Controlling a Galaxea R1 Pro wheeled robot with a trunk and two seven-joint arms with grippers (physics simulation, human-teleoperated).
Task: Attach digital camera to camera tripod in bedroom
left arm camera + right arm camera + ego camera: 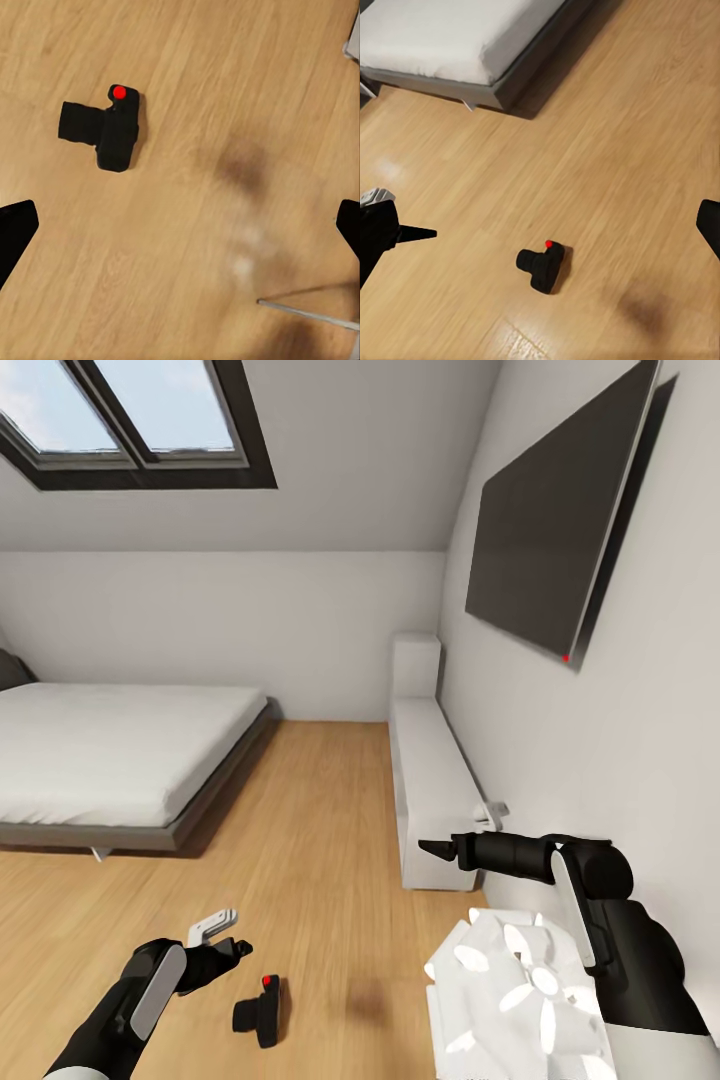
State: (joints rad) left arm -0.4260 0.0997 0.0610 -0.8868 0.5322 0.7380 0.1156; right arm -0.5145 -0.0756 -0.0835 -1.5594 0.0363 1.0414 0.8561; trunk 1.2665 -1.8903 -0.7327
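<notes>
camera on floor, pickup not yet begun

item: digital camera (260,1010), black, red button up, lens to its side, lying on the wood floor (320,840) at 6 o'clock in the head view.
left gripper (238,948): hovers near the camera at its 10 o'clock, apart from it; fingers spread wide in the left wrist view, holding nothing.
right gripper (432,849): raised beside the white shelf (430,790) at 5 o'clock; fingers wide, empty.
bed (110,760): 9 o'clock.
step, as judged: reach for the camera. next: lower the left fingers astride the body, close.
</notes>
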